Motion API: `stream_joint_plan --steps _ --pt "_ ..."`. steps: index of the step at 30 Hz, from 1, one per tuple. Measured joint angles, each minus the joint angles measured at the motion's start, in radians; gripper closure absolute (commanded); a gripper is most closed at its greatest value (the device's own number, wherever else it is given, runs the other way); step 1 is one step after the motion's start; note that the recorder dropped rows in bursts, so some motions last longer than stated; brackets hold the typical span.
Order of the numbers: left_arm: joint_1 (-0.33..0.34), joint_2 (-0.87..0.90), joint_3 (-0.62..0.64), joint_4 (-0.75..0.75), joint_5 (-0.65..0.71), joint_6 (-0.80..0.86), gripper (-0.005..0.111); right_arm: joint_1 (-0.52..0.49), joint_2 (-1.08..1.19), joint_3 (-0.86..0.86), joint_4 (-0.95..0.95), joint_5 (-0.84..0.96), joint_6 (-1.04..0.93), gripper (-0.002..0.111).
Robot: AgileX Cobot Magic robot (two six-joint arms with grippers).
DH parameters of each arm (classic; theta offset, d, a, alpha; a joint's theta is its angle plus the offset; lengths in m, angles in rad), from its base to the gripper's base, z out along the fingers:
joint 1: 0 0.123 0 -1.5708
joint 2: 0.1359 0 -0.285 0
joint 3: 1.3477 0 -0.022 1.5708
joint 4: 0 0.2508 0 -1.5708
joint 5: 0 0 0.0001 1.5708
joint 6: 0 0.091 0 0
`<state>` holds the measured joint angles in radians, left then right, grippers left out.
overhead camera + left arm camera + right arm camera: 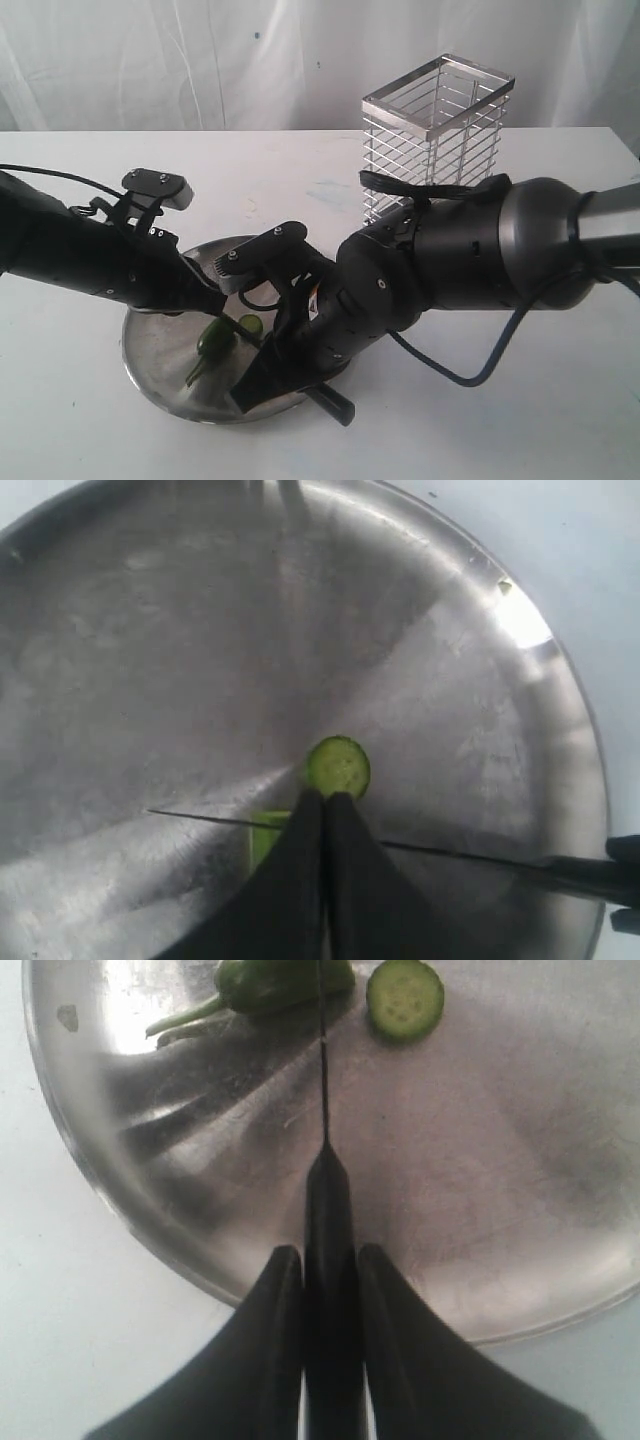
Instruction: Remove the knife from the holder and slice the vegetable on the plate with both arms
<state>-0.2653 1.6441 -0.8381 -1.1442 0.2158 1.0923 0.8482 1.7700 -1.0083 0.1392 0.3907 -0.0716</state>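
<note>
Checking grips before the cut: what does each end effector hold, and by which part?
The right end effector holds the knife by its handle. The left end effector is shut at the vegetable, gripping nothing that shows.

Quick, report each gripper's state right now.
Left gripper: closed, gripping nothing, by the vegetable.
Right gripper: closed on the knife.
</note>
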Motion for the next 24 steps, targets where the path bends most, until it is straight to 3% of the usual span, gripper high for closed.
stream_joint_plan --steps 11,17,24 --pt "0.0 0.042 0.0 -0.015 0.003 0.004 0.105 0.0 0.0 0.0 0.0 0.004 0.0 0.105" --pt "0.0 0.103 0.0 -0.018 -0.016 0.008 0.092 0.0 0.0 0.0 -0.002 0.019 0.0 0.105" --pt "0.0 0.101 0.0 -0.018 -0.026 0.008 0.091 0.0 0.002 0.0 -0.002 0.025 0.0 0.105"
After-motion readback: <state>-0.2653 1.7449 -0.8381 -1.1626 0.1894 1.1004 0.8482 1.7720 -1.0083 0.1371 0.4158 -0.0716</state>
